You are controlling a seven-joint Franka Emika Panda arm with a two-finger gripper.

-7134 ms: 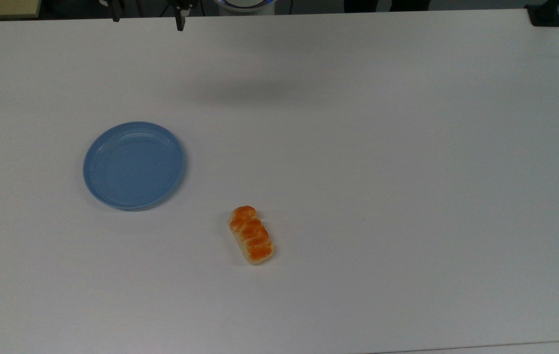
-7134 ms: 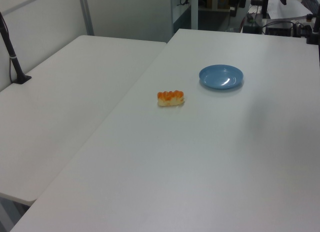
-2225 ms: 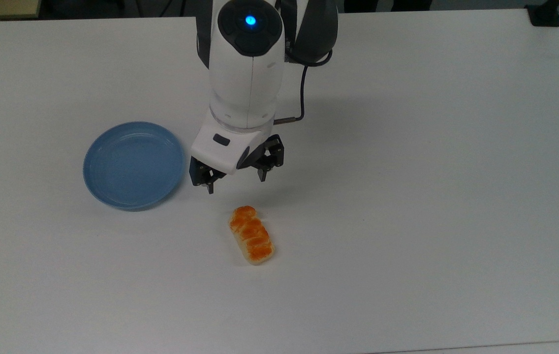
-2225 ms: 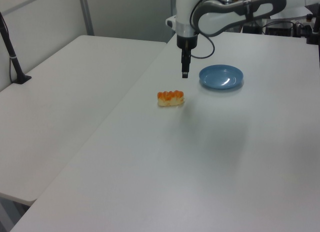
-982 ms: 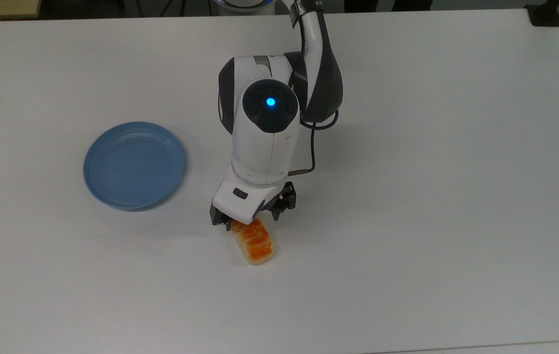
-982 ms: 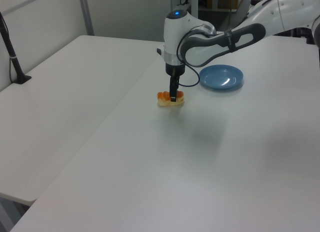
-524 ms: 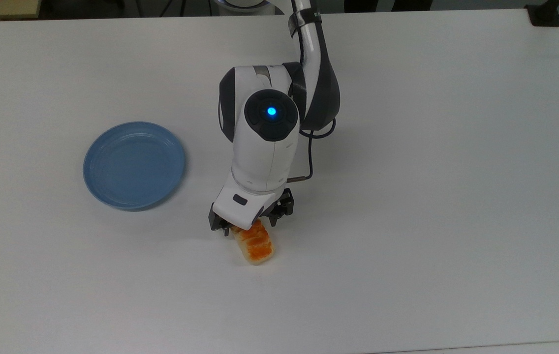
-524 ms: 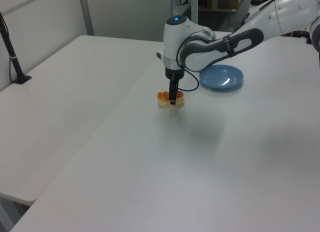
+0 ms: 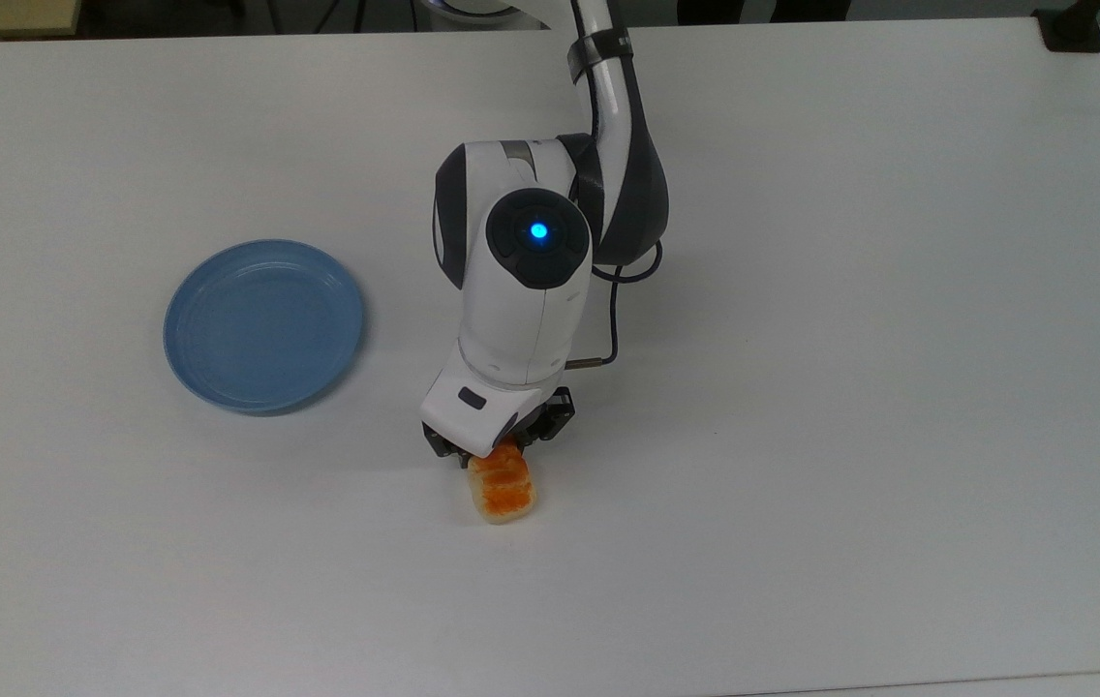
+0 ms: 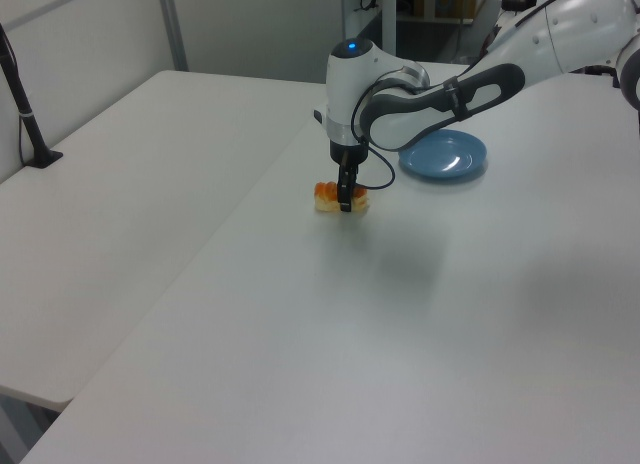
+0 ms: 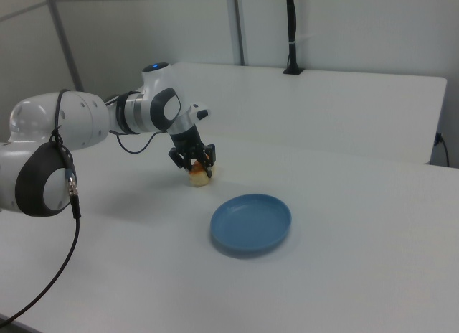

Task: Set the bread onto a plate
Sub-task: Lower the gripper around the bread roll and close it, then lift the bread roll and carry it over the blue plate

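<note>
On the counter, item one: bread, lying near the plate but apart from it. We are closing the tool around its near end; whether it is clamped, we cannot tell. Lift, carry and placing are remaining.

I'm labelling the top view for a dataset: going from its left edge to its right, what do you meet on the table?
The light-blue plate → the gripper set down over the bread → the black clamp at the table's far right corner.
</note>
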